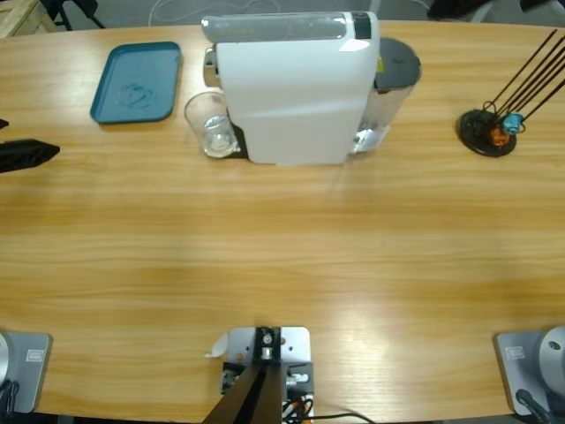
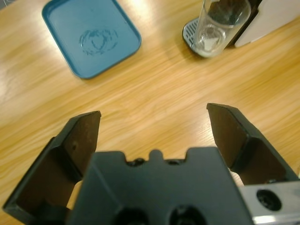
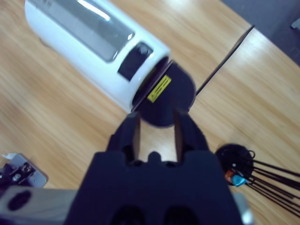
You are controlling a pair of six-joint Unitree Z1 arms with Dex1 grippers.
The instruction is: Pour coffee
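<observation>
Task looks barely begun, judging from the layout. Going left to right in the high view: left pincer (image 1: 40, 152) pokes in at the left edge, well above the table (image 1: 282, 256), well apart from everything. Teal tray (image 1: 137, 81) lies empty at far left. Just right of it a clear glass (image 1: 210, 124) stands upright on the drip plate of the white coffee machine (image 1: 296, 88), touching nothing else. Coffee: none clearly visible; the glass bottom shows only a pale glint in the left wrist view, so I can't tell if any liquid is in it. Black stand with thin rods (image 1: 487, 131) sits far right.

Still left, as I judge it: get the glass, pour, likely onto or near the tray.

Left pincer (image 2: 154, 122) in its wrist view: jaws spread wide, nothing between them, bare table below, tray and glass ahead.

Right pincer (image 3: 157, 129): jaws narrowly parted, holding nothing, hanging above the machine's grey rear cap (image 3: 166, 101). It does not show in the high view.
</observation>
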